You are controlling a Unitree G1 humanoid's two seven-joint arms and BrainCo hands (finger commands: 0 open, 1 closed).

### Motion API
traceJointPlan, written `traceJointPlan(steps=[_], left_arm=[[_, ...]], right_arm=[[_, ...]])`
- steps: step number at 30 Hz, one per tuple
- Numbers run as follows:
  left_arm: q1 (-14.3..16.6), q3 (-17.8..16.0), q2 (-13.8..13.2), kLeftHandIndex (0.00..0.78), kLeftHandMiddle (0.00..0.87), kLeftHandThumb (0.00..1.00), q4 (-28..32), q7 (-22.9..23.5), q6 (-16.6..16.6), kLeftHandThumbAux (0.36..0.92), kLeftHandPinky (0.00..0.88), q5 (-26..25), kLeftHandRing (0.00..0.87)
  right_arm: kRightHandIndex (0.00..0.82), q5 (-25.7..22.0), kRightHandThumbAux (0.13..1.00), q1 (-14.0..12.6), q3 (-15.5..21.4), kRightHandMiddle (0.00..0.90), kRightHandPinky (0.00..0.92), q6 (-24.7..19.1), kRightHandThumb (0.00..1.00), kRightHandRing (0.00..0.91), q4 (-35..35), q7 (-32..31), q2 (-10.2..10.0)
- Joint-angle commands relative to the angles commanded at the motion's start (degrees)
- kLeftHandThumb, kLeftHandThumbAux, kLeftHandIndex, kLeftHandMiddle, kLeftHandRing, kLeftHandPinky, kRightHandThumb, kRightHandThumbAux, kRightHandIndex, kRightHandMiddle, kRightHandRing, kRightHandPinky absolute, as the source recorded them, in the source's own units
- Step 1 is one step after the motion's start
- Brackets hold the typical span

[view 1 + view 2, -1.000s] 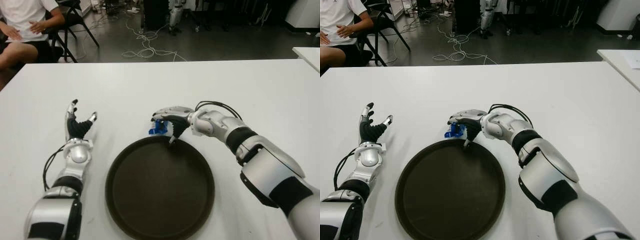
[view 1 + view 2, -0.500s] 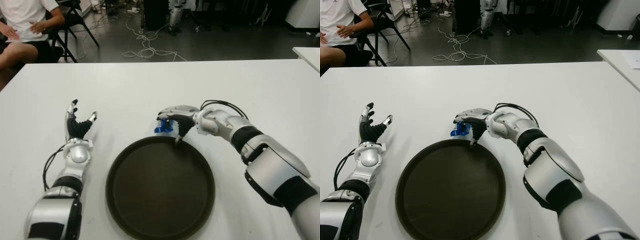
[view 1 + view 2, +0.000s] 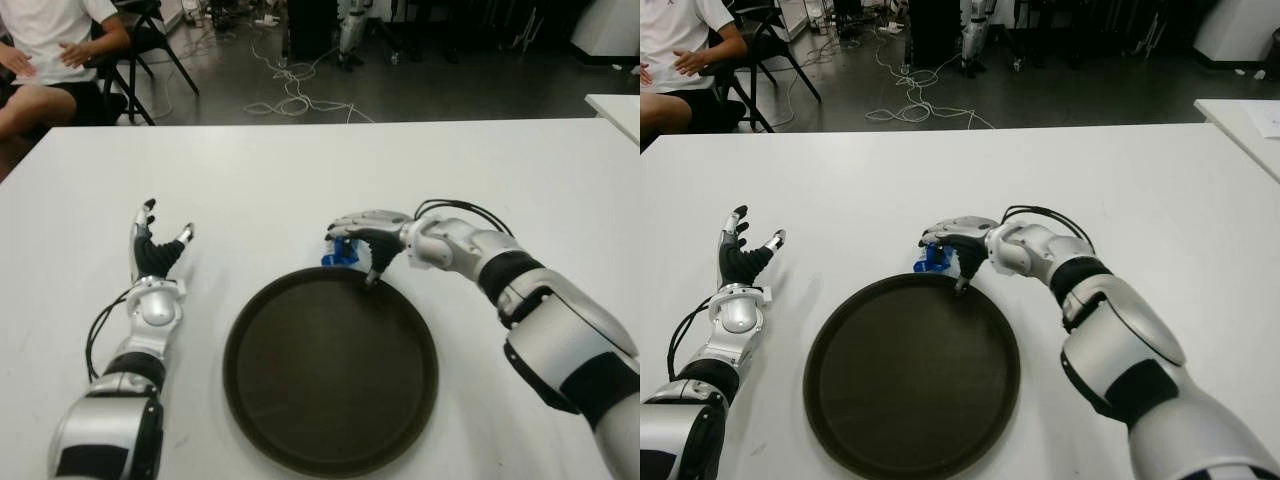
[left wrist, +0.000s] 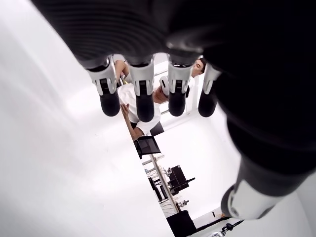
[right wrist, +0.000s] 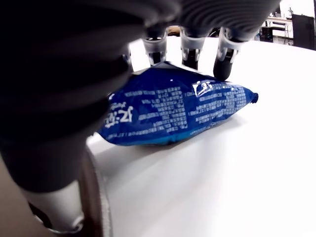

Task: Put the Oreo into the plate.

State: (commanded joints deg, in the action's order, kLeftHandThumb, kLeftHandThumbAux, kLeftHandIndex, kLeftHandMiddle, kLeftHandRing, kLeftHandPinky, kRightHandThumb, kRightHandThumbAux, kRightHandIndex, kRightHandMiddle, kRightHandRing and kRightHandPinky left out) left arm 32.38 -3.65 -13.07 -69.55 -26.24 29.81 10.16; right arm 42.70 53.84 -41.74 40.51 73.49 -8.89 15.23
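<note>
1. The right robot hand [image 3: 365,238] arches loosely over the Oreo packet [image 5: 177,111], fingertips touching its top but not gripping it.
2. The packet lies on the white tabletop [image 3: 300,170], just beside the far rim of the dark plate [image 3: 330,370].
3. The left robot hand [image 3: 155,250] shows left of the plate, fingers spread.
4. Cables [image 3: 290,95] trail across the floor beyond.

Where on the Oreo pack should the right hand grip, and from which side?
Grip the puffy middle of the Oreo pack, coming from above. It lies flat on the table just beyond the plate rim, tapering to a thin sealed end. The right hand is over it, fingers behind it and thumb on the plate side.
</note>
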Motion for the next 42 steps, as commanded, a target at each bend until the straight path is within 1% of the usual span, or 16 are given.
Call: traceJointPlan(steps=[2, 6, 8, 12, 14, 18, 22, 26, 35, 42], left_arm=[[0.0, 0.0, 0.0, 0.068, 0.107, 0.0, 0.0, 0.1, 0.0, 0.723, 0.053, -0.1, 0.08], [0.0, 0.0, -0.1, 0.07, 0.109, 0.0, 0.1, 0.1, 0.0, 0.728, 0.064, 0.0, 0.086], [0.0, 0.0, -0.1, 0.07, 0.109, 0.0, 0.1, 0.2, 0.0, 0.731, 0.067, 0.0, 0.087], [-0.2, 0.0, 0.0, 0.067, 0.102, 0.0, 0.3, 0.1, 0.2, 0.734, 0.061, -0.1, 0.08], [-0.1, 0.0, 0.0, 0.065, 0.101, 0.0, 0.3, 0.1, 0.2, 0.734, 0.06, -0.2, 0.079], [0.0, -0.2, -0.1, 0.063, 0.099, 0.0, 0.1, 0.4, 0.0, 0.729, 0.058, -0.3, 0.078], [0.1, -0.3, -0.1, 0.061, 0.093, 0.0, -0.1, 0.6, -0.1, 0.719, 0.058, -0.4, 0.074], [0.1, -0.5, 0.0, 0.064, 0.098, 0.0, -0.1, 0.8, -0.1, 0.721, 0.055, -0.6, 0.076], [0.0, 0.0, -0.3, 0.063, 0.105, 0.0, -0.1, 0.5, 0.2, 0.732, 0.067, 0.0, 0.083], [0.1, 0.2, -0.3, 0.064, 0.088, 0.0, -0.3, 0.0, -0.2, 0.717, 0.055, 0.3, 0.066]], right_arm=[[0.0, -1.0, 0.805, -0.4, 0.8, 0.0, 0.0, 1.0, 0.0, 0.0, -0.9, -1.4, 0.8], [0.0, -2.9, 0.805, -1.2, 2.5, 0.0, 0.0, 1.7, 0.0, 0.0, -1.9, -4.1, 1.5], [0.0, -3.2, 0.803, -1.6, 2.8, 0.0, 0.0, 1.6, 0.0, 0.0, -2.2, -4.6, 1.6], [0.0, -2.8, 0.818, -1.9, 3.0, 0.0, 0.0, 1.1, 0.0, 0.0, -2.4, -4.7, 1.7], [0.0, -2.3, 0.829, -2.5, 2.9, 0.0, 0.0, 0.5, 0.0, 0.0, -2.5, -3.8, 1.8], [0.0, -2.1, 0.851, -2.9, 3.0, 0.0, 0.0, 0.4, 0.0, 0.0, -2.9, -3.3, 2.0], [0.0, -2.2, 0.863, -3.2, 3.2, 0.0, 0.0, 0.4, 0.0, 0.0, -3.2, -3.1, 2.2], [0.0, -3.2, 0.867, -4.1, 4.2, 0.0, 0.0, 0.6, 0.0, 0.0, -3.8, -3.6, 2.9], [0.0, -3.8, 0.869, -4.2, 4.6, 0.0, 0.0, 0.6, 0.0, 0.0, -4.7, -4.9, 3.5], [0.0, -3.7, 0.864, -3.7, 4.9, 0.0, 0.0, 0.0, 0.0, 0.0, -4.7, -5.7, 3.4]])
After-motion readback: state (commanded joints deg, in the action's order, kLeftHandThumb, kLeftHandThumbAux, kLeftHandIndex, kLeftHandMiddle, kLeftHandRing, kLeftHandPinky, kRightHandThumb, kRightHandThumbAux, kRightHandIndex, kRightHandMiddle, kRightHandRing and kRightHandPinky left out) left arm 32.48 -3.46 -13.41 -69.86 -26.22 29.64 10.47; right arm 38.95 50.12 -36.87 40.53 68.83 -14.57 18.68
